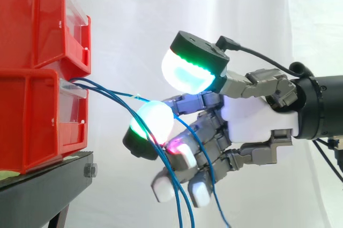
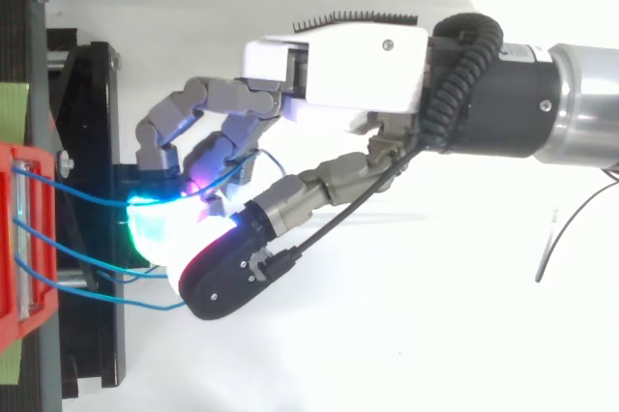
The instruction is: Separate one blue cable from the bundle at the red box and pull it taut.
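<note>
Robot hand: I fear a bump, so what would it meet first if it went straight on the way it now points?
Past the blue cables that cross the robot hand, probably the front of the lower red bin; depth is unclear, yet the top view puts them roughly in line.

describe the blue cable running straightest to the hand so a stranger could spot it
Find the red bins at the side view's left; blue cables leave the lower bin's front. The cable is the topmost strand, running nearly level into the hand's curled fingers, while its neighbours sag and hang below.
</note>
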{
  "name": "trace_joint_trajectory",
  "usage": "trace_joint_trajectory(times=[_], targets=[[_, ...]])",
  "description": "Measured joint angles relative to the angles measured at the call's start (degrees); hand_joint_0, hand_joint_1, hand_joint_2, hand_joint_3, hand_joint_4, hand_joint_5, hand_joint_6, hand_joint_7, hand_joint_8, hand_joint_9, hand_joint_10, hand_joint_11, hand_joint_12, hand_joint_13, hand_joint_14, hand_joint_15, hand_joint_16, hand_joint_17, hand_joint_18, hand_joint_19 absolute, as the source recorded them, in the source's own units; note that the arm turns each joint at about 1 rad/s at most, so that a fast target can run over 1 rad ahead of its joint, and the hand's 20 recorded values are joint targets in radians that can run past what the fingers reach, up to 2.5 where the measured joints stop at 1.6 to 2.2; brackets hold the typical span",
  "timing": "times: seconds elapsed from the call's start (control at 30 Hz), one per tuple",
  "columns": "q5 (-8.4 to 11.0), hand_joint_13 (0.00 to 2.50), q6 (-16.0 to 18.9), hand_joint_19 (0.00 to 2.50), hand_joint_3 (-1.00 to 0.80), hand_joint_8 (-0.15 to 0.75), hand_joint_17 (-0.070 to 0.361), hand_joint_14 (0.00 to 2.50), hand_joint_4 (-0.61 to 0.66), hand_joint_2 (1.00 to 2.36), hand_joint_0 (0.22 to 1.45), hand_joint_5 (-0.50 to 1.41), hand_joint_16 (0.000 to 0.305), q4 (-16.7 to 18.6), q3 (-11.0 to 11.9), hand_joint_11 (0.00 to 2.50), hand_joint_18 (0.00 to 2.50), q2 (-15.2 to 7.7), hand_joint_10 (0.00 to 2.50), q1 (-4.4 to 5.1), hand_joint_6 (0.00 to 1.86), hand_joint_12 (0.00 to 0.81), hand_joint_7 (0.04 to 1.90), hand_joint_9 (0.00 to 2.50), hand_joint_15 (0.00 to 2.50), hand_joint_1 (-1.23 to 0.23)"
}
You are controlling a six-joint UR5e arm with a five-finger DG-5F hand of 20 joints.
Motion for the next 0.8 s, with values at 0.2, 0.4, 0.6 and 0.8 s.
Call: trace_joint_trajectory(times=[0.2, 0.4, 0.6, 0.8], targets=[[0.29, 0.8, -2.75, 0.79, -0.5, 0.371, 0.104, 0.02, 0.17, 1.0, 0.59, -0.2, 0.046, -1.9, 0.0, 1.02, 0.88, 0.43, 0.02, 0.14, 0.73, 0.398, 0.98, 0.86, 0.73, -0.61], [0.55, 0.86, -4.79, 0.84, -0.5, 0.369, 0.103, 0.02, 0.18, 1.0, 0.59, -0.2, 0.046, -2.95, -0.9, 1.05, 0.9, 0.99, 0.02, 0.26, 0.73, 0.407, 0.97, 0.86, 0.88, -0.62], [4.0, 0.94, -5.25, 0.9, -0.5, 0.367, 0.105, 0.02, 0.17, 1.0, 0.59, -0.2, 0.046, -1.27, -5.35, 1.14, 0.94, 3.65, 0.01, 0.69, 0.72, 0.411, 0.97, 0.89, 1.04, -0.62], [7.05, 1.04, -4.8, 0.98, -0.5, 0.361, 0.105, 0.01, 0.18, 1.0, 0.59, -0.2, 0.047, 1.48, -8.29, 1.25, 0.99, 5.42, 0.01, 1.21, 0.72, 0.407, 0.97, 0.93, 1.23, -0.62]])
